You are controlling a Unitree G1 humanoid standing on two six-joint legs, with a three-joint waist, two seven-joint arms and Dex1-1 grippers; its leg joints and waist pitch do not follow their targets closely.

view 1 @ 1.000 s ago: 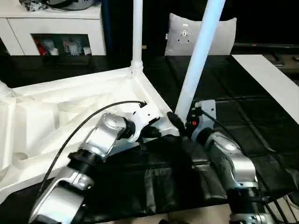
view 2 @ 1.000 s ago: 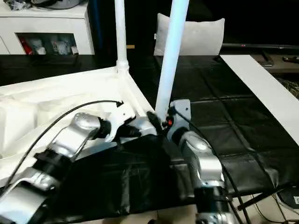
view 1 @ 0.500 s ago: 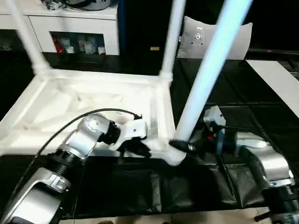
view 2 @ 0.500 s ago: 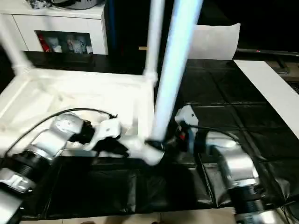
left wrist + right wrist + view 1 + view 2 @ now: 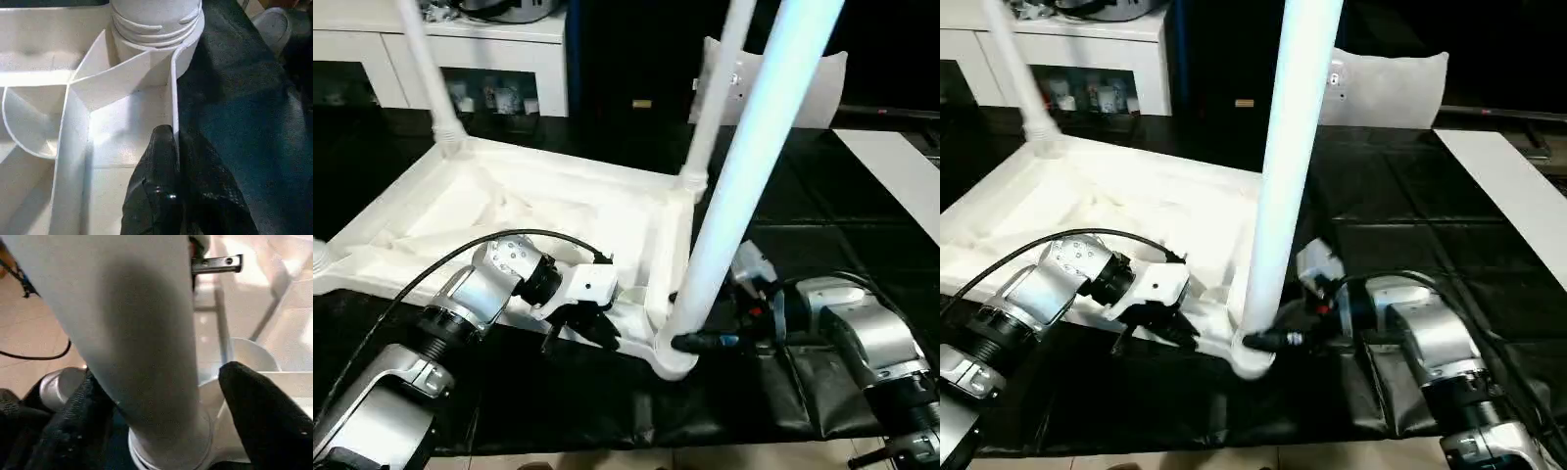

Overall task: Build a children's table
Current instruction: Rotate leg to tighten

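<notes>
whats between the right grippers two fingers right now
The base of the near table leg, just above its corner socket. The right wrist view shows the right gripper with one black finger on each side of the tube.

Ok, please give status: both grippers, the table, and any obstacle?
Left gripper shut on table top rim. Right gripper around near leg base, at corner socket. Three legs up. Nothing in the way.

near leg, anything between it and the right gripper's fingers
Nothing visible does. The right gripper has one black finger on each side of the near leg, low down by the corner socket of the table top.
</notes>
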